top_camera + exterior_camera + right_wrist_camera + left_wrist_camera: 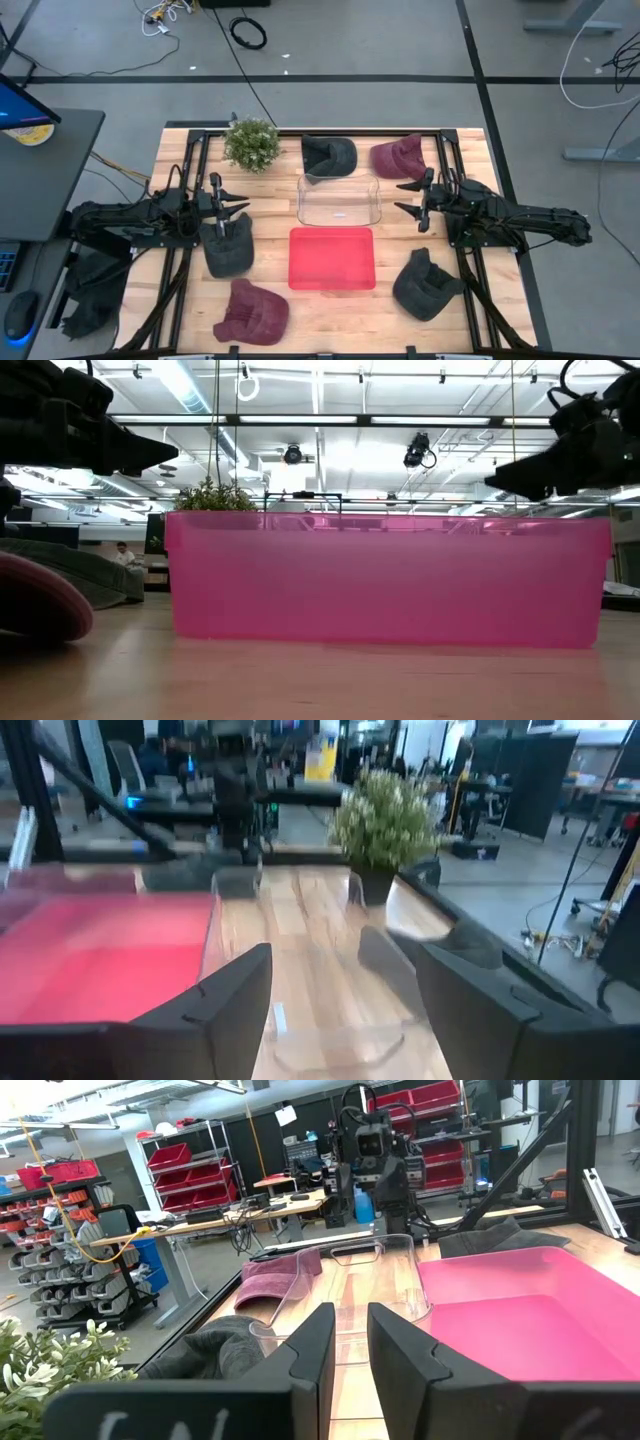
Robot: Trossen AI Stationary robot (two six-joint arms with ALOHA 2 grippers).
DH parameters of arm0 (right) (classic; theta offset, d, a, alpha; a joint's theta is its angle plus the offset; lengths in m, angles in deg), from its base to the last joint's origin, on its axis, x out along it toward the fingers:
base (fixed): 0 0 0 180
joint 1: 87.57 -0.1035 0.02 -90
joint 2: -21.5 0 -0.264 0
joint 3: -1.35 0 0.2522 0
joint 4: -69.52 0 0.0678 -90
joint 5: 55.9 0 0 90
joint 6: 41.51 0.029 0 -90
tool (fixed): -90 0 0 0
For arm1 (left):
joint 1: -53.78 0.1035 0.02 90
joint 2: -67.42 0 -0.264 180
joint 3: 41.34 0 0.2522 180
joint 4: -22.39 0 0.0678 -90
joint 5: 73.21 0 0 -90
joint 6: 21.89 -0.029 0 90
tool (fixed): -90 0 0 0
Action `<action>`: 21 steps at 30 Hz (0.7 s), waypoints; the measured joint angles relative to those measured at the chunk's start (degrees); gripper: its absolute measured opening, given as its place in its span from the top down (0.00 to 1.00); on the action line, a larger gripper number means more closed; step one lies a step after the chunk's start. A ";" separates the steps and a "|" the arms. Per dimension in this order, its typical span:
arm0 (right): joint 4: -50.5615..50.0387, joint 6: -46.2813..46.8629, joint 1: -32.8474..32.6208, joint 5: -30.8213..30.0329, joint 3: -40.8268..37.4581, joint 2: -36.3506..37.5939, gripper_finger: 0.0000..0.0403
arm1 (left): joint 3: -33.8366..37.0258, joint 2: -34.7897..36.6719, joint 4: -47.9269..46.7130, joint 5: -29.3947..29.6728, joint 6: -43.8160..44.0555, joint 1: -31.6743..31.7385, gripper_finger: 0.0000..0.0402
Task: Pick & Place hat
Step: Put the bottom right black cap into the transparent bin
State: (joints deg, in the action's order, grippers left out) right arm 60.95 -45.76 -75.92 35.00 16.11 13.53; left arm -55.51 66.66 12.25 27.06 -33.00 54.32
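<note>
Hats lie scattered over the wooden tabletop [400, 310], five in all, none inside a bin. A dark grey hat [227, 245] sits on the left side, just beneath the left pincer [236, 203]. A maroon hat [250, 312] lies at the front left, another dark grey hat [427, 285] at the front right. At the back edge a dark hat [329, 155] touches the rim of the clear bin [340, 200], with a second maroon hat [398, 156] just beside it on the right.

The clear bin stands in the middle of the tabletop and holds nothing but a small pale tag or sticker on its floor, too small to read. Directly in front of it stands the pink bin [332, 258], which has nothing in it; in the low view its translucent wall [390, 580] fills most of the width. A small potted plant [251, 144] stands at the back left.

The left pincer hovers left of the clear bin, pointing toward it, its fingers [310, 1355] drawn close with a narrow gap and nothing between them. The right pincer [411, 198] hovers right of the clear bin, facing it, its fingers [235, 995] spread wide apart on nothing.

No brand or writing can be read on hats or bins.
</note>
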 joint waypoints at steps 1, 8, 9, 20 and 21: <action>1.84 0.78 0.00 -0.01 0.01 0.00 0.37 | 0.00 0.02 0.00 -0.02 0.00 -0.01 0.83; 24.81 11.77 0.02 0.01 0.04 0.04 0.37 | -0.01 0.02 0.01 -0.01 0.00 -0.02 0.83; 27.46 13.21 0.02 0.01 0.08 0.04 0.37 | -0.01 0.01 0.01 -0.02 0.00 -0.01 0.83; 52.35 25.49 0.02 -0.42 0.07 0.02 0.37 | -0.01 0.01 0.02 -0.02 0.01 -0.01 0.83; 56.22 26.98 0.00 -0.43 0.07 0.02 0.37 | -0.01 0.01 0.01 -0.02 0.00 -0.01 0.83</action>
State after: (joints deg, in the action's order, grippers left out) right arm 117.17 -18.78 -75.92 34.57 16.17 13.55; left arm -55.51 66.68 12.25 27.03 -33.00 54.31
